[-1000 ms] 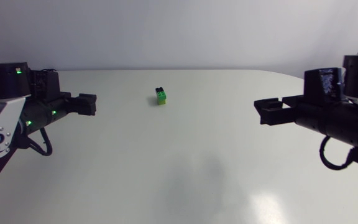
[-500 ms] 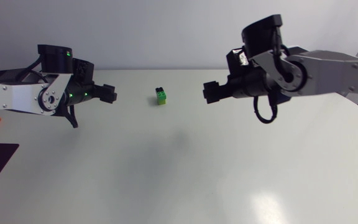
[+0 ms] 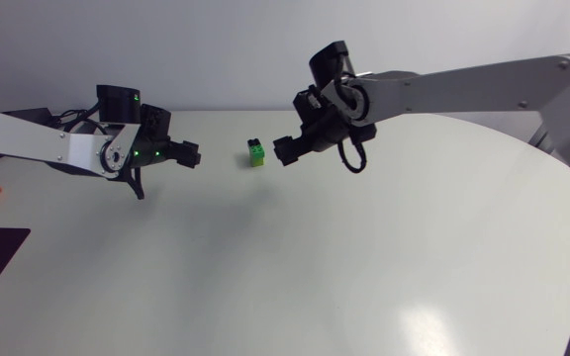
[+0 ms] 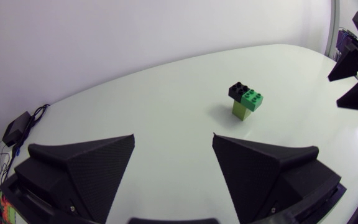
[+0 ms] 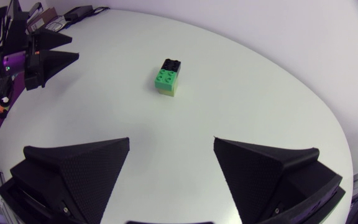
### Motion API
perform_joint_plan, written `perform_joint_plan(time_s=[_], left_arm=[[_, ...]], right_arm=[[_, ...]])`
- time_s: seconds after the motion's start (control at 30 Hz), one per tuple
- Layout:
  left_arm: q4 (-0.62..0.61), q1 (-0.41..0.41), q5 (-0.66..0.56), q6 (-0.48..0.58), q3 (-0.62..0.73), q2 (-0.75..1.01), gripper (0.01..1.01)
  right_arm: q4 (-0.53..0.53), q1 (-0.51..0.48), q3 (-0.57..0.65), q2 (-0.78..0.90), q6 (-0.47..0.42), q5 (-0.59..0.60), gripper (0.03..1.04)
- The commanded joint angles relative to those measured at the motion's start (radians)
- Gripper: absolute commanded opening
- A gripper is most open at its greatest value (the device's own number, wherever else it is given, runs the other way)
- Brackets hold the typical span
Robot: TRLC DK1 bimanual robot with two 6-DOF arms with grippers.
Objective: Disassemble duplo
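The brick stack (image 3: 256,153), black and green pieces on a lighter green block, stands on the white table (image 3: 315,267) in the upper middle of the frame. The left gripper (image 3: 192,154) is to its left and the right gripper (image 3: 282,150) just to its right. Both have their fingers spread apart and hold nothing.

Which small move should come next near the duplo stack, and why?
Probably the right end effector should close in around the duplo stack: it hangs open just beside it, touching nothing; the left end effector, also open, stands farther off.
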Motion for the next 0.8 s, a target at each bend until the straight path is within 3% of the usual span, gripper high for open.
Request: perform_joint_plan(time_s=[0.0, 0.3, 0.6, 0.77], left_arm=[[0.015, -0.009, 0.029, 0.015, 0.08, 0.062, 0.869], [-0.053, -0.093, 0.066, 0.012, 0.342, 0.269, 0.867], [-0.068, -0.101, 0.093, 0.004, 0.477, 0.381, 0.867], [-0.133, -0.105, 0.121, -0.011, 0.574, 0.456, 0.867]], right_arm=[[-0.032, 0.019, 0.068, 0.072, -0.013, 0.002, 0.97], [-0.038, 0.025, 0.189, 0.172, -0.004, 0.002, 0.97], [-0.124, 0.045, 0.448, 0.35, 0.009, 0.004, 0.97], [-0.13, 0.022, 0.453, 0.347, 0.033, 0.053, 0.97]])
